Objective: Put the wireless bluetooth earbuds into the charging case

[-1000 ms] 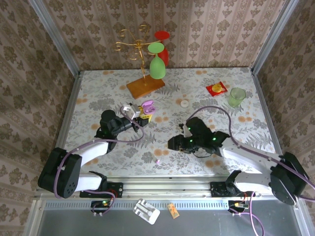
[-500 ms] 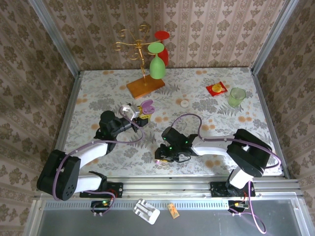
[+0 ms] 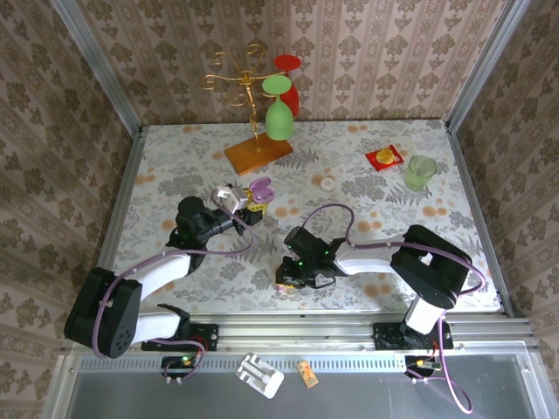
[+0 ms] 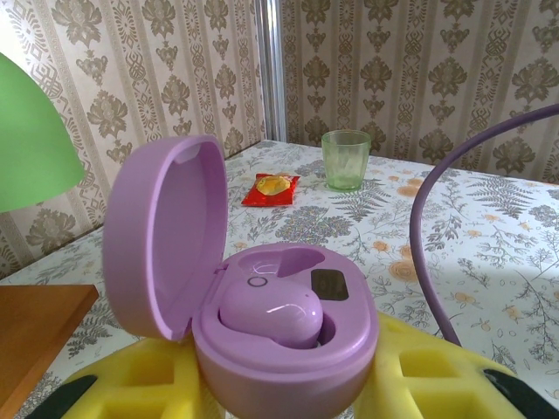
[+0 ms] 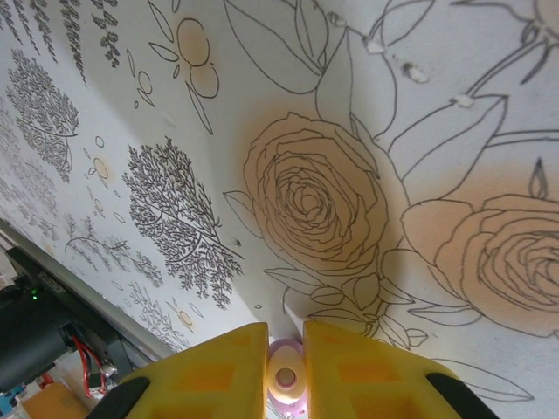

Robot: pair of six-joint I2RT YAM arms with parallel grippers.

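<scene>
Glossy lilac charging case [image 4: 288,371] gapes open, one earbud [image 4: 271,316] seated, gripped by left fingers [image 4: 424,384]; low-stretched right fingers [image 5: 358,367] pinch second earbud [image 5: 286,377].

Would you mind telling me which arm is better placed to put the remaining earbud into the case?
Right. The right pincer is shut on the loose earbud near the front of the table, while the left pincer holds the open charging case with a seated earbud.
</scene>
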